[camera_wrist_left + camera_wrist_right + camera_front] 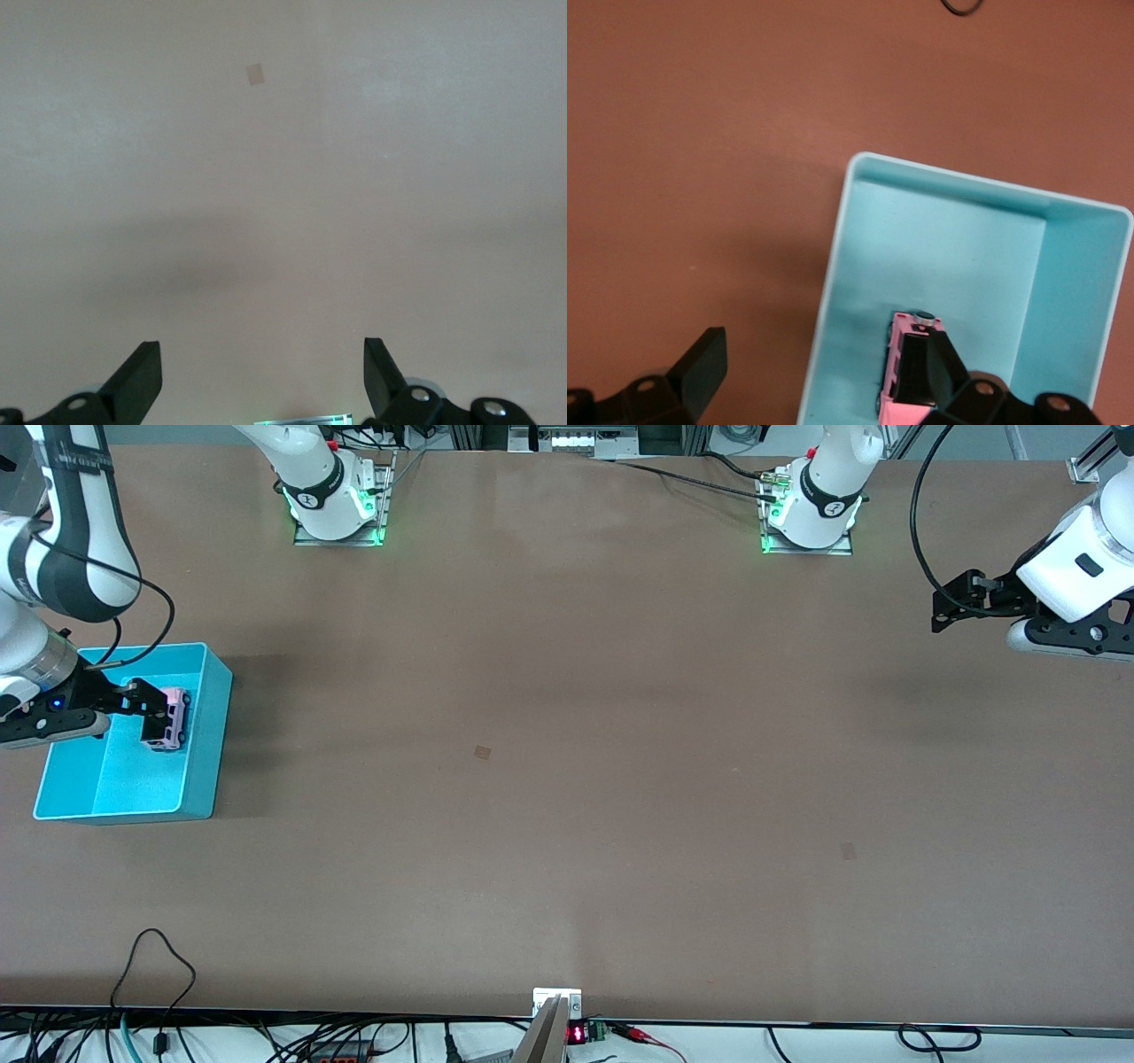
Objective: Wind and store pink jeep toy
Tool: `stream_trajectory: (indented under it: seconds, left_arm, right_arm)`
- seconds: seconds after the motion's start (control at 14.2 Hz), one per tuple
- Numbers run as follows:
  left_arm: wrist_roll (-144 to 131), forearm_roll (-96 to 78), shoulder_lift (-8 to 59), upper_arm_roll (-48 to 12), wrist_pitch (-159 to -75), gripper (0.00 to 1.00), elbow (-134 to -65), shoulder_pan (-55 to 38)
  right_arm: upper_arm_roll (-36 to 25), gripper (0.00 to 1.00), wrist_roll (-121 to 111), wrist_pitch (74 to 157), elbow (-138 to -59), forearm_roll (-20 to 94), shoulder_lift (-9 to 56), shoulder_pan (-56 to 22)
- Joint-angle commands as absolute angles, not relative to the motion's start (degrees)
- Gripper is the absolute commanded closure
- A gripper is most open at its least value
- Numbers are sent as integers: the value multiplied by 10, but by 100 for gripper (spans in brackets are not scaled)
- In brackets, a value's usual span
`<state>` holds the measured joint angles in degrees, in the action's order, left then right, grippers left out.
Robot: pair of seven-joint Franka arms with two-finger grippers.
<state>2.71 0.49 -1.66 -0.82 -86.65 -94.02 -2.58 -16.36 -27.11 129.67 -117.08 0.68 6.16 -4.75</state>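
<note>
Toward the right arm's end of the bench [567,779], the right pincer [152,710] hangs low over a cyan bin [199,779], its fingers spread apart. One black fingertip [926,363] hangs above the pink jeep toy [174,717], while the other fingertip [704,367] stands well clear of the car, out over bare brown surface past the bin's rim. That is a wide, unclamped stance, with the car at neither finger and no squeeze on it. The jeep lies inside the bin, close to the wall that faces the middle of the bench and in the part of the bin farther from the front camera. In the right wrist view the car [908,372] shows its pale pink body and one small dark wheel; the finger covers much of its roof. Whether the car rests fully on the bin's floor cannot be told.

At the left arm's end, the left pincer [941,611] waits in the air over bare bench, with nothing near it. The left wrist view shows its two black fingers [137,381] held wide apart, nothing between them, and only the brown surface with a small square patch [255,74] below.
</note>
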Motion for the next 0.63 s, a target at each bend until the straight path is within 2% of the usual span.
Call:
stream_trajectory:
  seconds: [0.0, 0.35, 0.56]
  left_arm:
    - [31, 1, -7, -7, -853, 0, -920, -28]
    - [31, 1, -7, -7, -853, 0, -920, -28]
    - [31, 1, -7, -7, -853, 0, -920, -28]
  right_arm:
    - [-122, 0, -208, 1225, -1129, 8, 47, -40]
    - [-38, 0, -51, 1063, -1037, 8, 26, -18]
    - [-14, 0, -8, 1015, -999, 8, 8, -18]
